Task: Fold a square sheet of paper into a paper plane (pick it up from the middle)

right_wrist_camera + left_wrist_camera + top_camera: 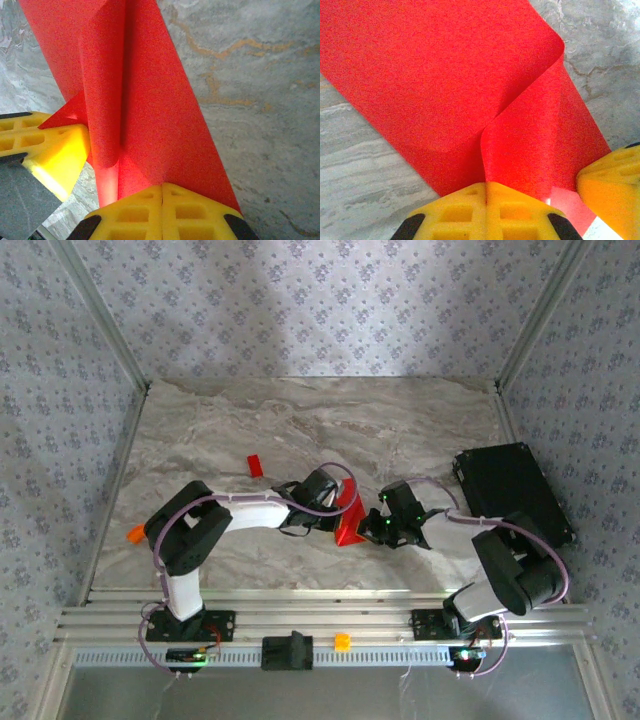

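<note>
One folded red sheet (pixel 348 523), left tool (pixel 486 192) and right tool (pixel 162 192) each clamped on it, one red block (pixel 255 466)

**Surroundings of the work area, seen from the top camera**

A grey-beige marble-patterned desk (pixel 300 420) is enclosed by walls (pixel 300 300) papered in a small floral print. A tiny red rectangular block (pixel 255 466) lies left of centre. A small orange block (pixel 135 533) sits at the desk's left edge. A flat black case (pixel 512 490) lies at the right edge. On the near aluminium rail (pixel 400 618) sit a black fitting (pixel 287 651) and, just right of it, a small orange-yellow piece (pixel 342 642).
</note>
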Robot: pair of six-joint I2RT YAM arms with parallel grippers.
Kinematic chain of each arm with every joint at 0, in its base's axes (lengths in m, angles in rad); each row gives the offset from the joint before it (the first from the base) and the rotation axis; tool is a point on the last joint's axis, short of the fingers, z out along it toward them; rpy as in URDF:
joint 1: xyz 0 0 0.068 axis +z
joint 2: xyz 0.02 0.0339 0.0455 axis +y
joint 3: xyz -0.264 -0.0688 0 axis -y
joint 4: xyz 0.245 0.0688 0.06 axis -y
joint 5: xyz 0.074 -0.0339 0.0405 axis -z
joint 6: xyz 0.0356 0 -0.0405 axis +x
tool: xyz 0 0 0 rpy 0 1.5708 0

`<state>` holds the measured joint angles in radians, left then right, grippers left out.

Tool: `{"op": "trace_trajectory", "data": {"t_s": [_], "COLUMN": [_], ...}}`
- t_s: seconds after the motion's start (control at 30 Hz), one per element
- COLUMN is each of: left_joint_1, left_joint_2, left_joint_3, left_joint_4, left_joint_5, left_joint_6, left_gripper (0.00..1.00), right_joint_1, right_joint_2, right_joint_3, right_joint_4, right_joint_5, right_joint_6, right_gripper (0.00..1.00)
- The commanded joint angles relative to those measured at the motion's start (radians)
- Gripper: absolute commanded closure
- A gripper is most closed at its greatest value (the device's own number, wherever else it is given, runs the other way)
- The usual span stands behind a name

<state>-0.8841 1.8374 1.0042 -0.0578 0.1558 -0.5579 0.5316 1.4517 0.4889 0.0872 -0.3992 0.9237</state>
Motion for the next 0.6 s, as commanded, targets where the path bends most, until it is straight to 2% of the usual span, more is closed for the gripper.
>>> {"op": "trace_trajectory", "data": {"t_s": [0.0, 0.57], "left_joint_1": [-0.006, -0.006], "left_joint_2": [-0.021, -0.015], "left_joint_3": [0.032, 0.017], "left_joint_4": [-0.024, 0.022], "left_joint_5": [-0.016, -0.013], "left_joint_6": [0.038, 0.094], "left_gripper": [0.96, 0.95], "right_joint_1": [-0.005, -0.015], "right_joint_2": [0.022, 0.053], "right_joint_3": [-0.018, -0.026], "right_joint_4": [-0.055, -0.048], "right_joint_5": [0.029, 0.02], "right_joint_6": [-0.024, -0.038], "right_gripper": [0.93, 0.94]}}
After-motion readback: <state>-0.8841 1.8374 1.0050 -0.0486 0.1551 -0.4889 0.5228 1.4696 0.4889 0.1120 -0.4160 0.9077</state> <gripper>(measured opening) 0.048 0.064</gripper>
